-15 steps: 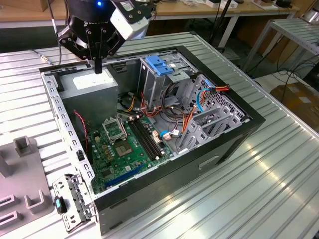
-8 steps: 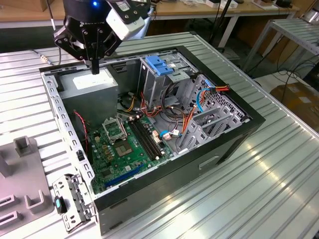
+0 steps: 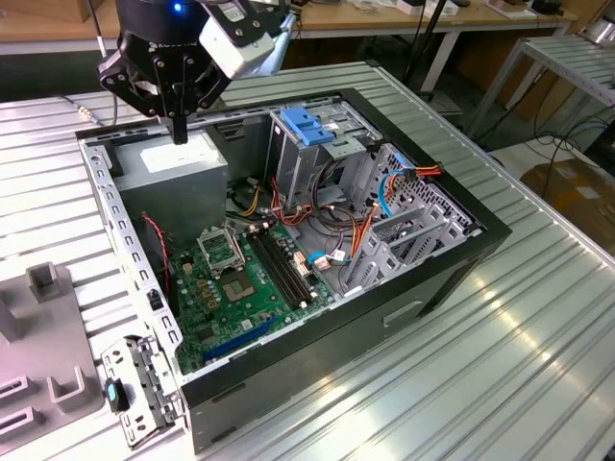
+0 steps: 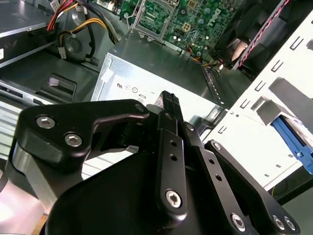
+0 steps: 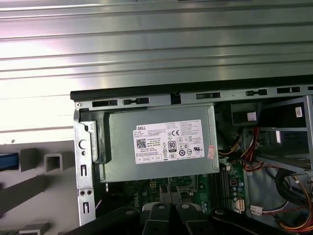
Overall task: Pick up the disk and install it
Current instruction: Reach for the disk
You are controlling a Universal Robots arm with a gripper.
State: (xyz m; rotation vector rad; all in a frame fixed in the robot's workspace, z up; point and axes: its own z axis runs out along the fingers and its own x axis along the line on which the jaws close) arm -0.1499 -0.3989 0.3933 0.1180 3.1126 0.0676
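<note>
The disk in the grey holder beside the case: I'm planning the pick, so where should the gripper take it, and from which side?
Tentatively, from above, pinching the disk across its flat faces by the blue carrier edge. That edge is what shows past the case wall; the grey holder seems to hem in its sides.
</note>
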